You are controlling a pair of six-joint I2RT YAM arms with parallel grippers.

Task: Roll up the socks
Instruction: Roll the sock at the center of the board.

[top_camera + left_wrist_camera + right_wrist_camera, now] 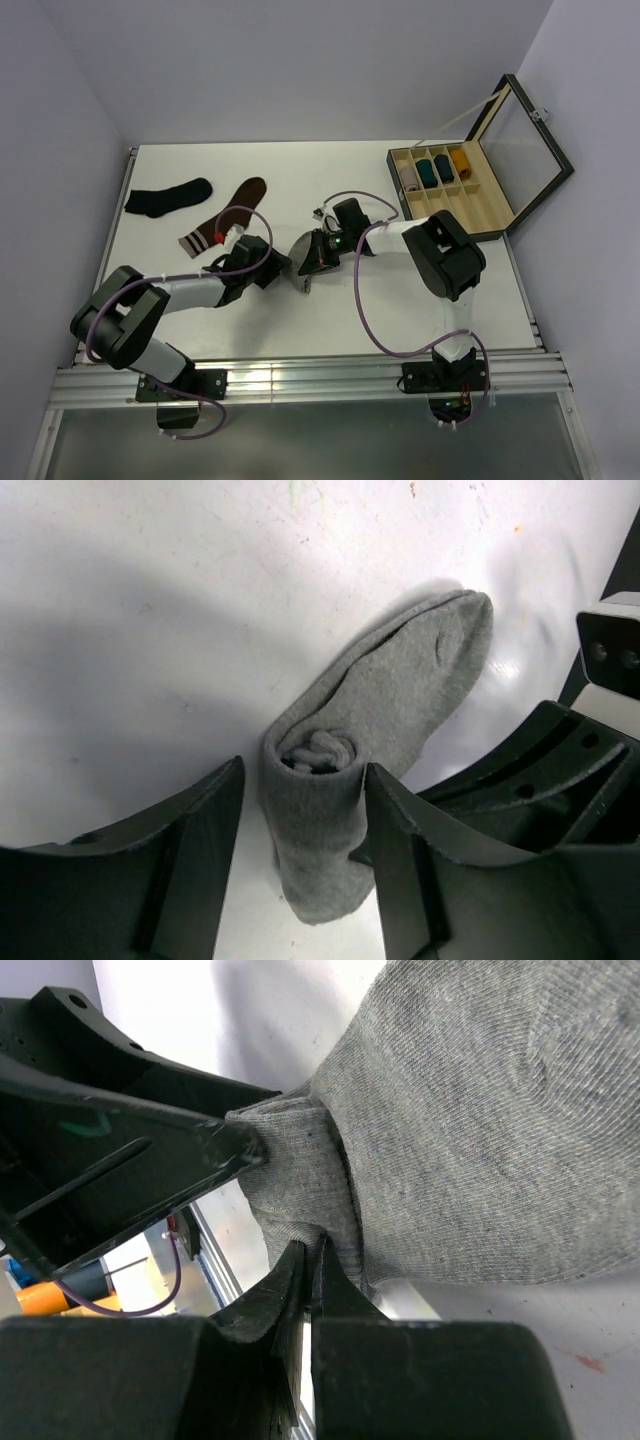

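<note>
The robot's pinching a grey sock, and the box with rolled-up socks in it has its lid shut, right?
No, the lid is open: the top external view shows the box with its lid tipped up and back. The rest is right: the right gripper pinches the grey sock, and rolled-up socks sit in the box.

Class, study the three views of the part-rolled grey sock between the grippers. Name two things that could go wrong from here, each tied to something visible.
1. The right gripper pinches only a thin fold of the grey sock at the roll's edge; a pull might slip it free.
2. The left gripper straddles the roll with jaws open, so the coil could unwind.
</note>
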